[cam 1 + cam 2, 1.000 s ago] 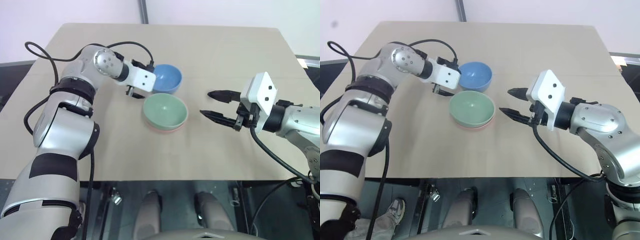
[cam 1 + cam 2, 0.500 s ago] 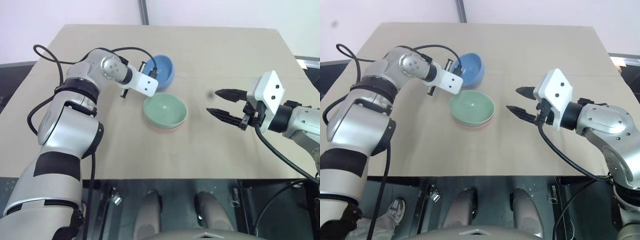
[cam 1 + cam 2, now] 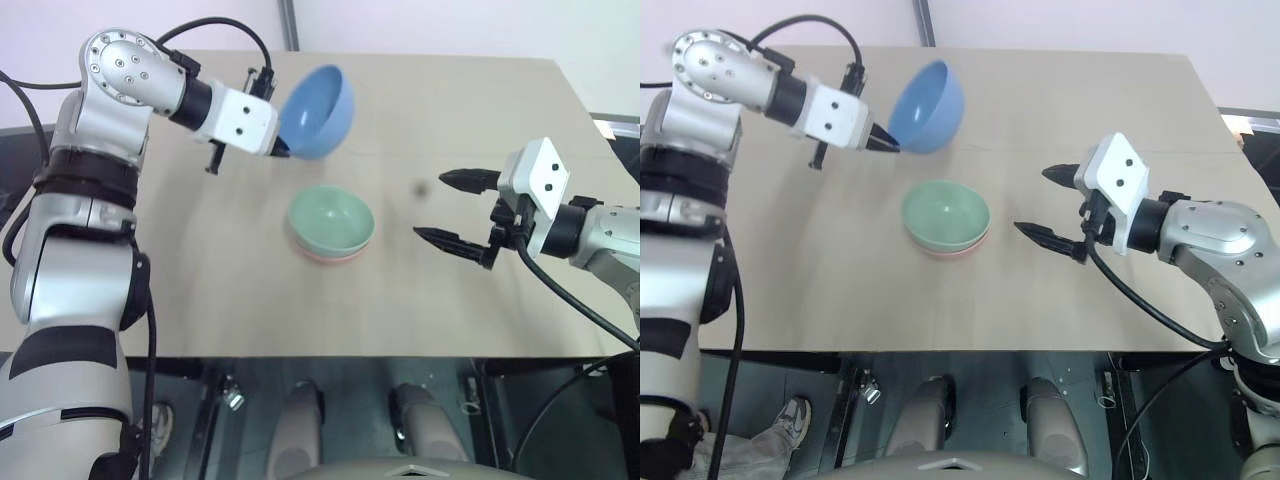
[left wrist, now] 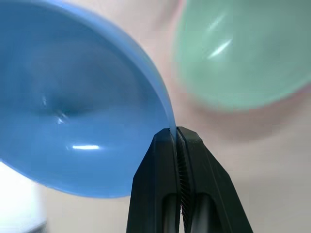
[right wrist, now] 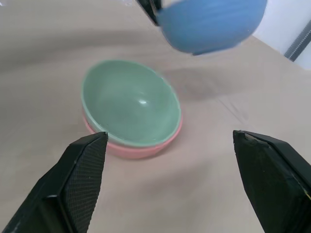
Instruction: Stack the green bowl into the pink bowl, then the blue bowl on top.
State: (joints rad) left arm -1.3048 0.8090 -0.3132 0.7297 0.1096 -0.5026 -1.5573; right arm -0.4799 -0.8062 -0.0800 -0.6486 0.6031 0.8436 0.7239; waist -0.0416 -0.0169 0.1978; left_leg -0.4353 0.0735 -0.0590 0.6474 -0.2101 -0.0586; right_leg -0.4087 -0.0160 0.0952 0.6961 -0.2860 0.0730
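At the upper left of the head view, the left pincer is pinching the rim of the blue bowl, which hangs tilted in the air above the counter, its hollow turned toward the arm. In the left wrist view the two fingers press together on that thin rim. Toward the middle of the frame, lower down, the green bowl sits nested inside the pink bowl, whose salmon edge peeks out beneath. At the right, the right pincer is spread wide and holds nothing, pointing toward the stacked pair from well apart.
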